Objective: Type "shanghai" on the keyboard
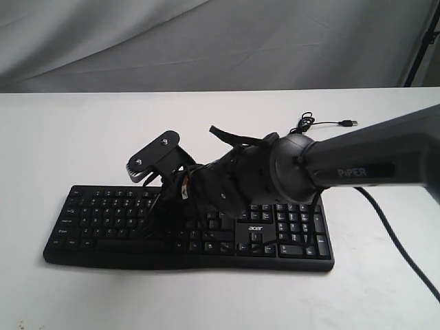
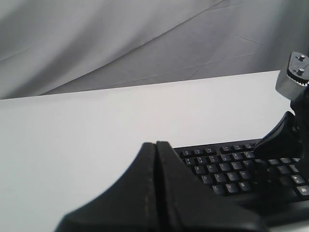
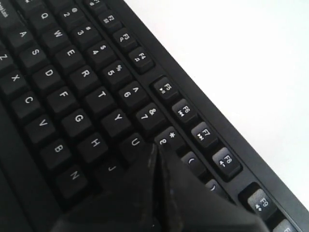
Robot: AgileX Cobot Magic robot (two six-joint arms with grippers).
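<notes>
The black keyboard (image 1: 103, 220) lies flat near the front of the white table (image 1: 55, 137). My right arm reaches in from the right, low over the keyboard's middle. My right gripper (image 3: 155, 149) is shut and holds nothing. Its tip sits on the letter rows between the U key (image 3: 135, 141) and the 8 key (image 3: 166, 137), hiding the key beneath; in the exterior view this gripper (image 1: 159, 203) blends into the keys. My left gripper (image 2: 156, 144) is shut and empty, off the keyboard's (image 2: 227, 169) left end, above bare table. The exterior view does not show it.
The keyboard's thin cable and USB plug (image 1: 349, 123) lie loose on the table behind the number pad. A black cable (image 1: 402, 240) trails from the right arm across the table's right side. A grey cloth backdrop (image 1: 206, 41) hangs behind.
</notes>
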